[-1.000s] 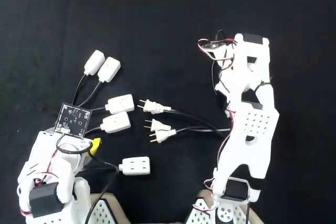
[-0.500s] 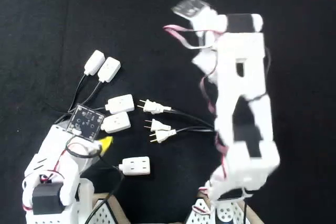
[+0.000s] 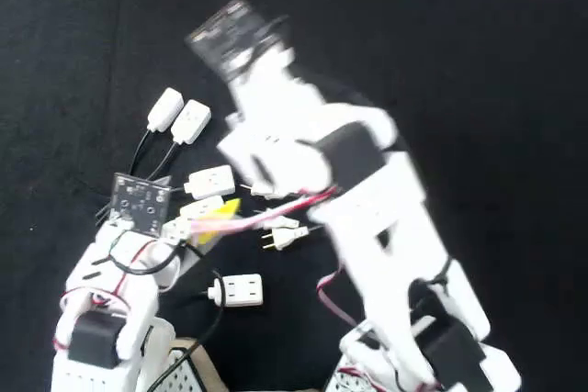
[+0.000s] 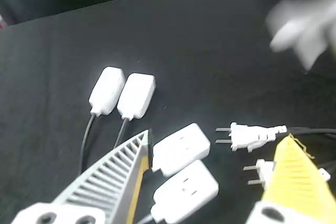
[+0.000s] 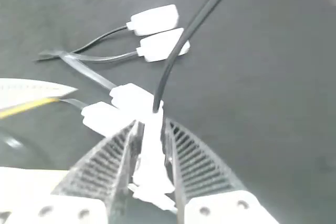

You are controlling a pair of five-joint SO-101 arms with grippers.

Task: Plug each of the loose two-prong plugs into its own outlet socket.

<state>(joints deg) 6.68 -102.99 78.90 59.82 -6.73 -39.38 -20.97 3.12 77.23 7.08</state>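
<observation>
Plug (image 5: 151, 174) position?
Reply: Clamped in the right end effector (image 5: 152, 145), cable (image 5: 194, 24) trailing, sockets (image 5: 131, 98) just ahead, likely for lining up. Left end effector (image 4: 216, 137) gapes over those sockets, probably to steady one.

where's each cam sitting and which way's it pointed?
High view: fixed over the table, facing down; left arm and right arm show.
Left wrist view: left wrist, past the open left tool at sockets and plugs.
Right wrist view: right wrist, along the right tool toward a plug.
All three share the far socket pair.
</observation>
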